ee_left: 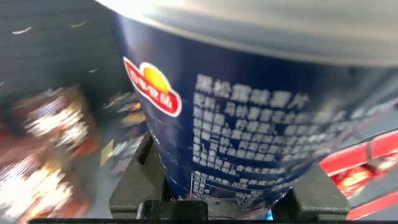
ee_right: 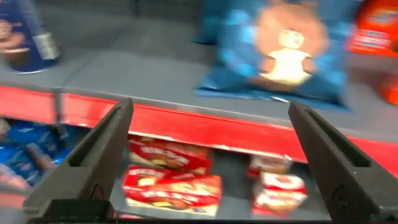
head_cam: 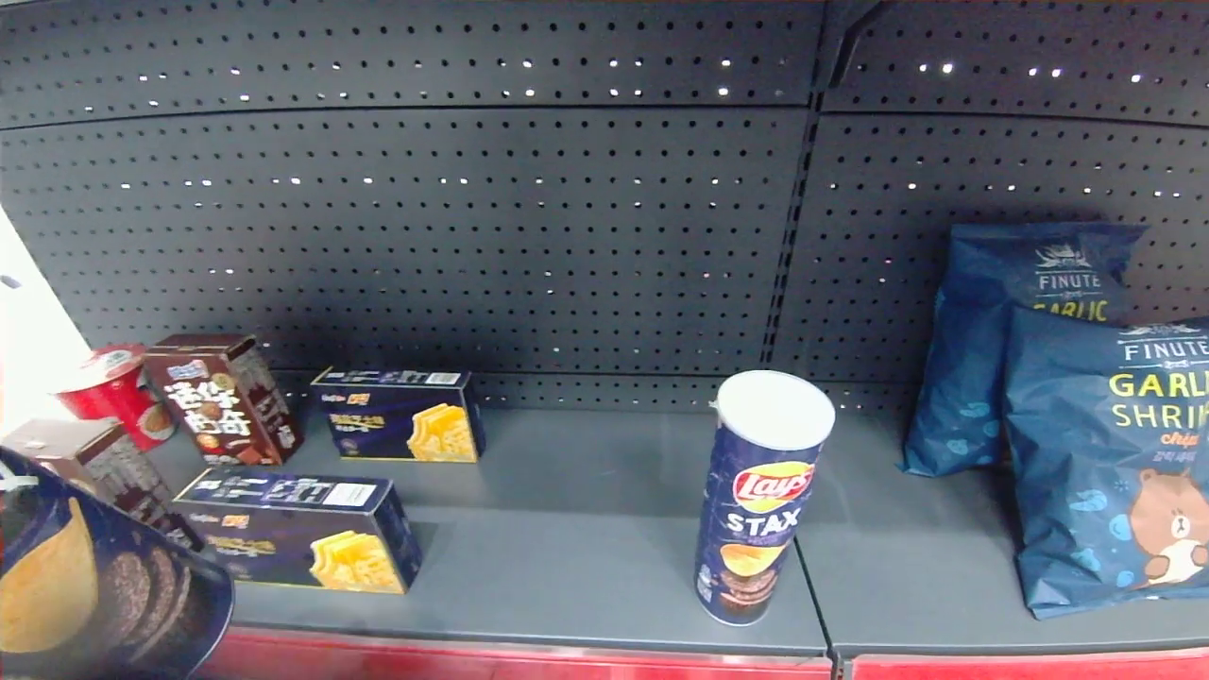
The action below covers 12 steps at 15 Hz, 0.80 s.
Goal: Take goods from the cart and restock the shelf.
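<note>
A dark blue chips can sits between the fingers of my left gripper, which is shut on it. The same held can shows at the lower left of the head view, in front of the shelf's left end. A second chips can with a white lid stands upright on the grey shelf board near its front edge. My right gripper is open and holds nothing; it hangs in front of the shelf's red front edge, below the bear-print bag.
Two dark blue biscuit boxes, brown boxes and a red cup fill the shelf's left part. Blue snack bags lean at the right. Red packs lie on the lower shelf. Free board lies between boxes and standing can.
</note>
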Motion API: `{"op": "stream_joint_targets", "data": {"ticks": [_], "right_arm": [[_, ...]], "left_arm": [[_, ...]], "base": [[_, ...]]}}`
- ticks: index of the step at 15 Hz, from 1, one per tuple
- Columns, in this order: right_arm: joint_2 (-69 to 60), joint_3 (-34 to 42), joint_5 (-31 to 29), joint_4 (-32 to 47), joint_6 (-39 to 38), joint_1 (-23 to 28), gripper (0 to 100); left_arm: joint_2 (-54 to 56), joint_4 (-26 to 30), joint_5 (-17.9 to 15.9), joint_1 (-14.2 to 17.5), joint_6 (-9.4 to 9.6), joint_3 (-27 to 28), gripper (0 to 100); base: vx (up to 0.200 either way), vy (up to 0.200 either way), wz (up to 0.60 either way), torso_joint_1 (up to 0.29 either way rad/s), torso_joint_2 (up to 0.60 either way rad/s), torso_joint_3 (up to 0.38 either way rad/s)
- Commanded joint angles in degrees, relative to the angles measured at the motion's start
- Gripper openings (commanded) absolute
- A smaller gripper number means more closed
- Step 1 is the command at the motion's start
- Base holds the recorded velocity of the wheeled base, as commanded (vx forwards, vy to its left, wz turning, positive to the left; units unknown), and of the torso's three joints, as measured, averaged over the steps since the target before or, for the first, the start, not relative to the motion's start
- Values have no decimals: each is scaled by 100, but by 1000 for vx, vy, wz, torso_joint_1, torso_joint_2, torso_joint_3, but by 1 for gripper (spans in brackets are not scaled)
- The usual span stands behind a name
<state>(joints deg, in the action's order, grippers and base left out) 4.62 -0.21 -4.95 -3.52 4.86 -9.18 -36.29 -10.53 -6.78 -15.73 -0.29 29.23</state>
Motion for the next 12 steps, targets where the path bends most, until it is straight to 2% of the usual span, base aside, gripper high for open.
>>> {"op": "stream_joint_targets", "data": {"ticks": [1, 4, 6, 9, 12], "right_arm": [[30, -6, 3, 1, -12, -5, 100], [30, -6, 38, 1, -3, -5, 100], [30, -6, 170, 10, -3, -5, 100], [30, -6, 187, 18, -3, -5, 100], [30, -14, 196, 27, -12, -5, 100]], "left_arm": [[-168, -28, -8, -27, -6, 3, 0], [-291, -45, -17, -45, -6, 127, 0], [-414, -45, -8, -220, -6, 232, 0], [-528, -45, -17, -282, -6, 267, 0], [-968, -28, -8, -308, 38, 540, 0]], "base": [[0, 0, 0, 0, 0, 0], [0, 0, 0, 0, 0, 0], [0, 0, 0, 0, 0, 0], [0, 0, 0, 0, 0, 0], [0, 0, 0, 0, 0, 0]]}}
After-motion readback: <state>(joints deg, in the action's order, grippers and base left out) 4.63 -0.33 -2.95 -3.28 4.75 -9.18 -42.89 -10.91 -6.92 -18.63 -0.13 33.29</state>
